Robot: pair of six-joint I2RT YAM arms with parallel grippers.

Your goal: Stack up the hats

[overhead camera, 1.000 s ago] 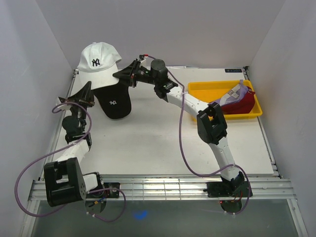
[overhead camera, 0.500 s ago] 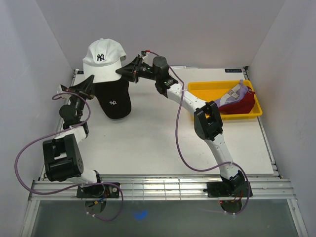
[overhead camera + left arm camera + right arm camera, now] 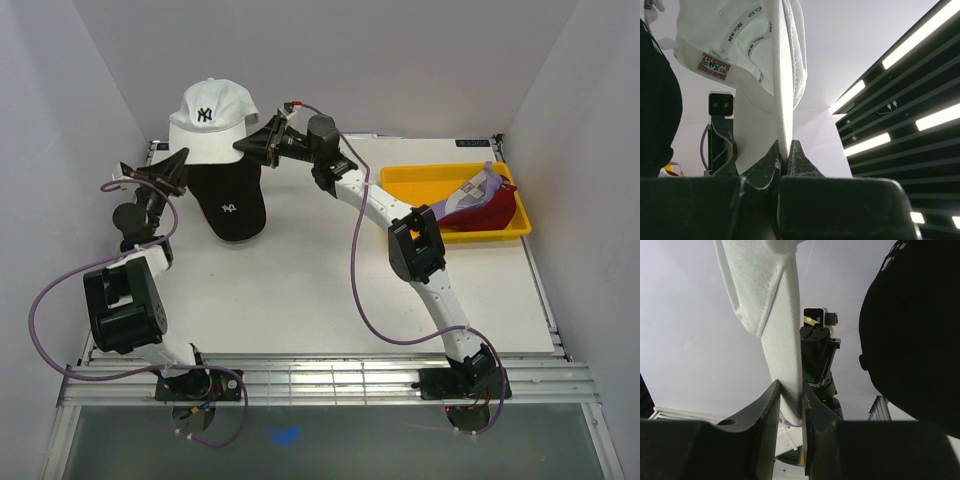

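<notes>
White cap, edges pinched by left gripper and right gripper, hangs aloft near black cap.

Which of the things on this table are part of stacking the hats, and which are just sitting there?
Part of the job: white NY cap, pinched by the left claw and right claw; black cap beneath it; purple cap and red cap in the tray.
Just lying about: yellow plastic tray.
</notes>
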